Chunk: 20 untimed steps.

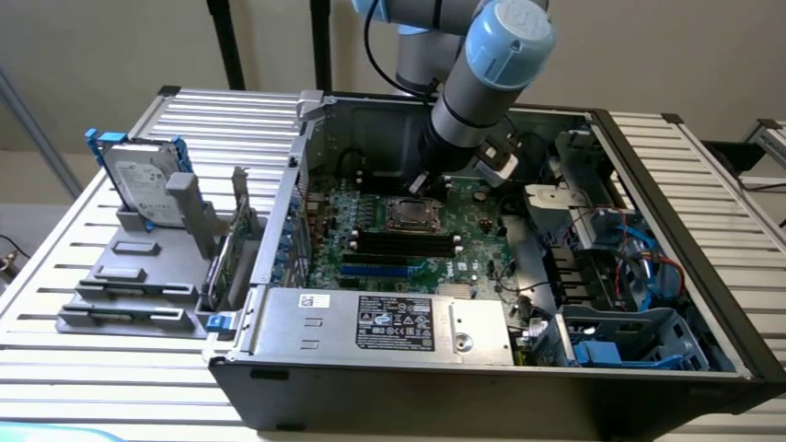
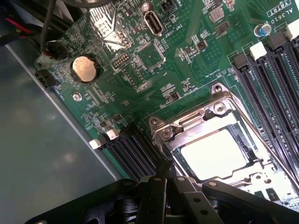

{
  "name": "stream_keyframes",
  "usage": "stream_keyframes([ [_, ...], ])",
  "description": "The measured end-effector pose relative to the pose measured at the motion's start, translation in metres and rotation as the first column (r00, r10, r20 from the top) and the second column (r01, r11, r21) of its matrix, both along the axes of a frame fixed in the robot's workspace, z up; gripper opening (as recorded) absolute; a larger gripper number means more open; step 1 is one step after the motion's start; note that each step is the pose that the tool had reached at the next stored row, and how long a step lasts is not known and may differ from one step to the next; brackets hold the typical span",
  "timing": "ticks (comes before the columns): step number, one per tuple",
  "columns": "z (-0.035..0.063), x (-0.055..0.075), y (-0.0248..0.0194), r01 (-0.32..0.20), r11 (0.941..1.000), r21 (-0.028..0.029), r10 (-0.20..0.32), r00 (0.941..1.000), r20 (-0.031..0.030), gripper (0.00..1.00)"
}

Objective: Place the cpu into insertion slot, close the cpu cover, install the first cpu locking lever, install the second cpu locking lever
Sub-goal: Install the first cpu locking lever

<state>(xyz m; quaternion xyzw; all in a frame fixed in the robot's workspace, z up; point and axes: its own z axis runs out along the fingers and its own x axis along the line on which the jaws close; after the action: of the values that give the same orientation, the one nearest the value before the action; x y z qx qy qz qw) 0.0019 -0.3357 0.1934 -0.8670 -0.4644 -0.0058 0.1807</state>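
Observation:
Inside the open computer case, the cpu lies flat in the insertion slot, its dull silver top showing through the window of the cpu cover. The cover lies down over the chip and hides most of the slot. A thin metal locking lever runs along one side of the cover. My gripper is shut with nothing between its fingers, its tip just off the cover's corner beside the black memory slots. In the exterior view the gripper hangs just behind the socket.
Long black memory slots flank the socket on both sides. A coin battery sits on the green board near the grey case wall. A power supply fills the case front, blue cables its right, and a hard drive stands outside.

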Motion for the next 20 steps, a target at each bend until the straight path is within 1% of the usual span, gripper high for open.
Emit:
stream_keyframes([
  [3,0.0,0.0021,-0.0001,-0.004,1.0,0.0001,0.004,1.0,0.0,0.11],
  [5,0.0,0.0034,-0.0004,-0.007,1.0,0.0014,0.007,1.0,0.0001,0.11],
  [8,-0.0002,0.0048,-0.001,-0.012,0.9999,0.0064,0.012,0.9999,0.0,0.11],
  [16,-0.0028,0.0063,-0.0032,-0.026,0.9992,0.0292,0.026,0.9997,0.0005,0.11],
  [17,-0.003,0.0064,-0.0034,-0.028,0.9991,0.0331,0.028,0.9996,0.0006,0.11],
  [20,-0.0035,0.0067,-0.0038,-0.034,0.9982,0.0493,0.034,0.9994,0.001,0.11],
])
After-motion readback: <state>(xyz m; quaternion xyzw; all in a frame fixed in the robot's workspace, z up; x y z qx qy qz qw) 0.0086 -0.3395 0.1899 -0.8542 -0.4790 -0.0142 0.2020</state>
